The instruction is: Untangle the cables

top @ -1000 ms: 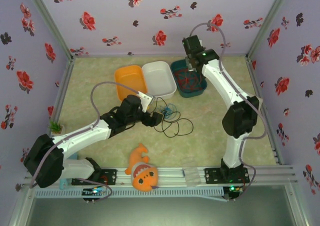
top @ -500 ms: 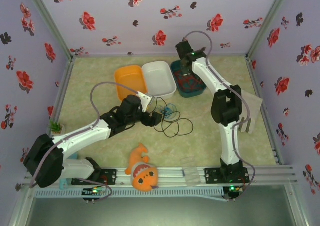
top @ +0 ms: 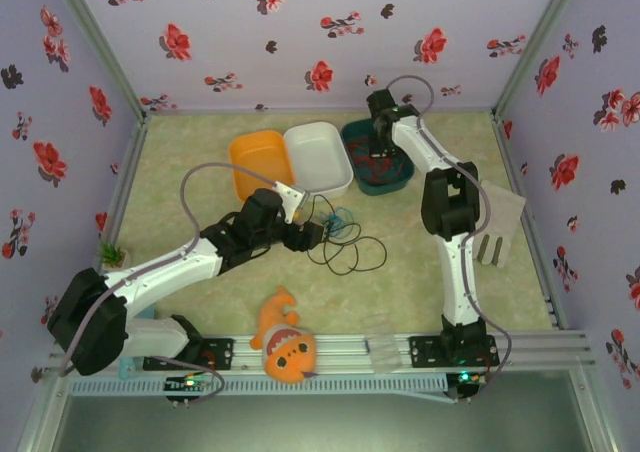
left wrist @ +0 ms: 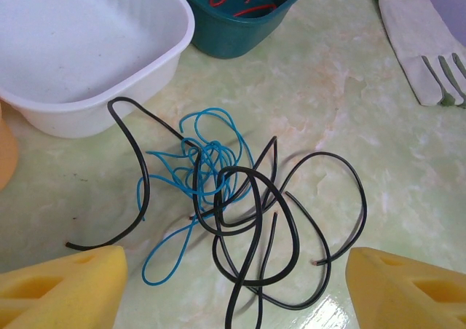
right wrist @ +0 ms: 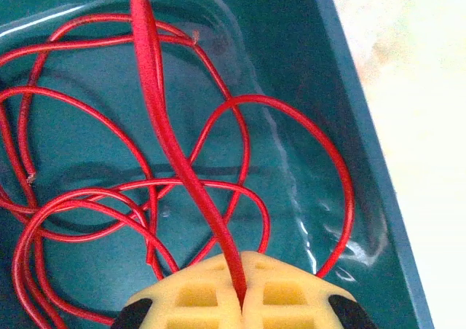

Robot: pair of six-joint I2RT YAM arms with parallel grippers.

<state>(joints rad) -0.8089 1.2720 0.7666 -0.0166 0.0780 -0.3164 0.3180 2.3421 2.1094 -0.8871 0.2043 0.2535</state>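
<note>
- Tabletop [left wrist: 349, 125]: the black cable [left wrist: 145, 176] and blue cable [left wrist: 206, 161] lie tangled together, near the white bin [left wrist: 73, 45].
- Teal bin [right wrist: 342, 74]: holds the looped red cable [right wrist: 156, 103].
- Left gripper [left wrist: 237, 289]: spread wide above the tangle.
- Right gripper [right wrist: 242, 300]: pressed together, pinching a red cable strand over the teal bin.
</note>
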